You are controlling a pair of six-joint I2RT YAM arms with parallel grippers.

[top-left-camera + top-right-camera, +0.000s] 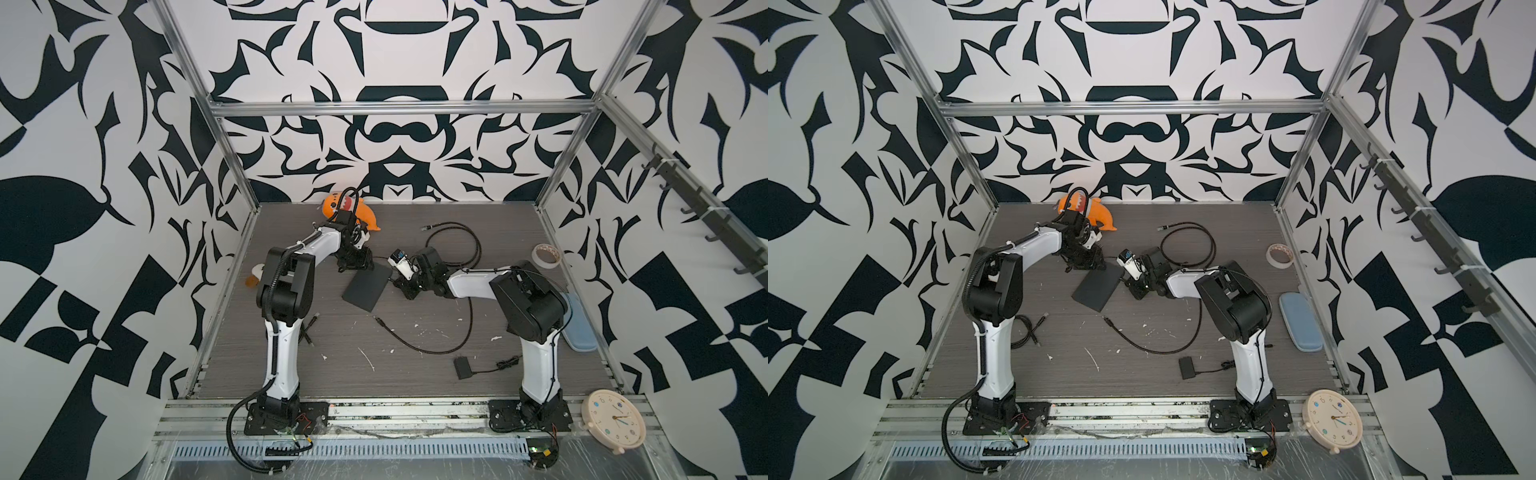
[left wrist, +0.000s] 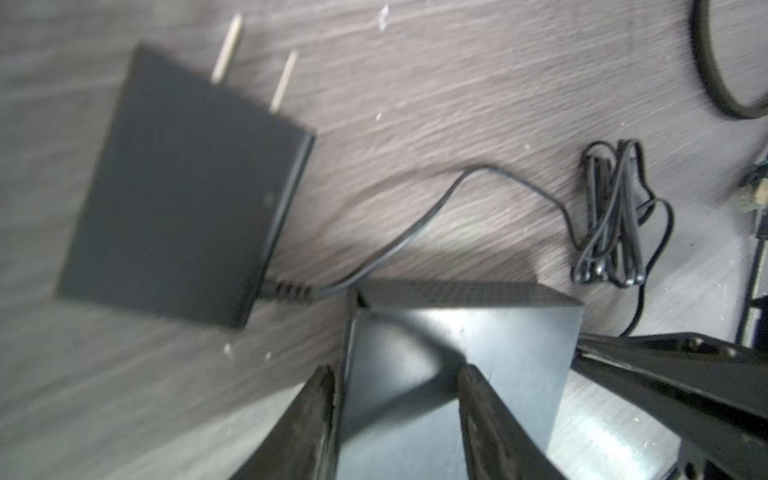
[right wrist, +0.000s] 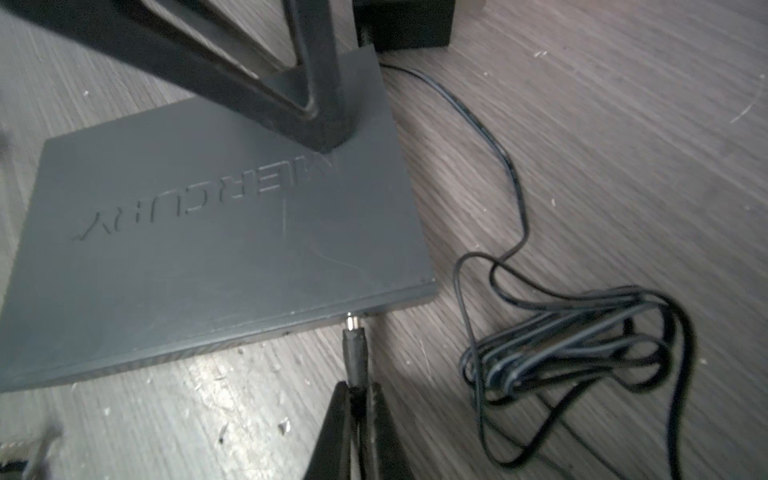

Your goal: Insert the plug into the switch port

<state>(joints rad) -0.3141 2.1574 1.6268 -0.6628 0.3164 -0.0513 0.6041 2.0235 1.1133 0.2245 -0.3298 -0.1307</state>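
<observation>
- We see the small black round plug (image 3: 354,353) right at the side of the flat dark grey switch box (image 3: 208,249). Its shiny tip touches the little hole there, and some silver shows outside.
- The right gripper (image 3: 356,392) is pinched tight on the back end of the plug.
- The switch box lies on the grey wood-look table (image 3: 623,145), near the middle in both top views.
- The left gripper (image 2: 395,374) has its fingers spread apart, not closed. One fingertip sits on top of the box near a corner, and the other is just beside the box's edge.
- A thin black cord (image 3: 582,353) lies in a loose bundle beside the box. It runs to a square black power block with two metal prongs (image 2: 183,187).
- Farther off we see an orange toy fish (image 1: 370,216) at the back, a white tape roll (image 1: 545,264) and a long blue case (image 1: 579,328) on the right, and a round cream clock (image 1: 613,424) at the front corner.
</observation>
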